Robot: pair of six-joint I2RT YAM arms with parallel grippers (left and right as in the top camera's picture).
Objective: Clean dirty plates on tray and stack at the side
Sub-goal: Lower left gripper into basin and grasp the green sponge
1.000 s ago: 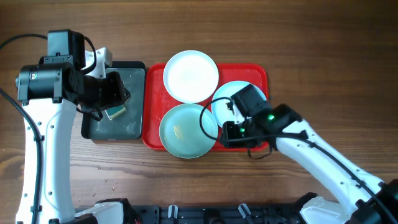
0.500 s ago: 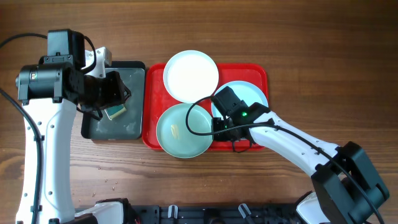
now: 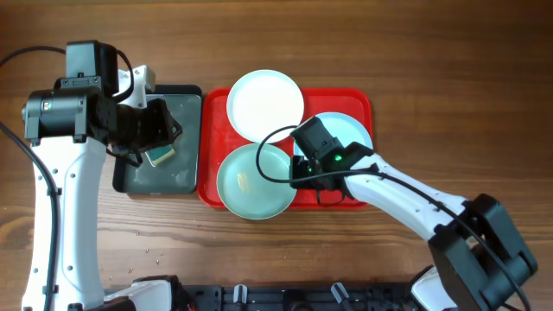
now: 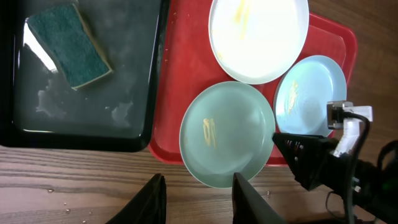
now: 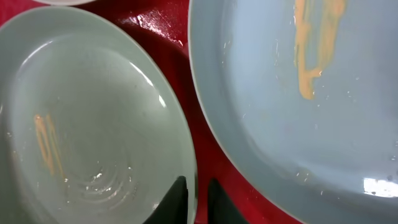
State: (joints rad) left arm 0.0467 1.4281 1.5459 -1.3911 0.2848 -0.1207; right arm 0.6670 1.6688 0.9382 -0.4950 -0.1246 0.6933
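All three plates sit inside the red tray [image 3: 359, 97], none yet stacked at the side. The white plate [image 3: 265, 105] is at the back, the nearer turquoise plate [image 3: 251, 181] hangs over the tray's front rim, and the other turquoise plate [image 3: 350, 130] lies on the right, partly under the right arm. Each one carries a yellowish smear [image 5: 314, 43], so by my reading nothing is clean yet.

The right end effector [image 5: 194, 183] is down at the right-hand edge of the nearer turquoise plate, one finger inside the rim and one outside. The fingers are drawn narrow around that lip, but a sliver of red shows beside it, so I cannot tell whether they already bite. Going in at the edge makes sense: a shallow plate lying flat offers only its rim to pinch.

The left end effector [image 4: 199, 176] hangs above the worktop [image 3: 432, 69] near the black tray [image 3: 177, 177], its fingers spread with nothing between them. The sponge [image 3: 161, 156] lies flat in that wet tray, close by, which suggests this arm is placed to pick it up and scrub once a plate is held steady
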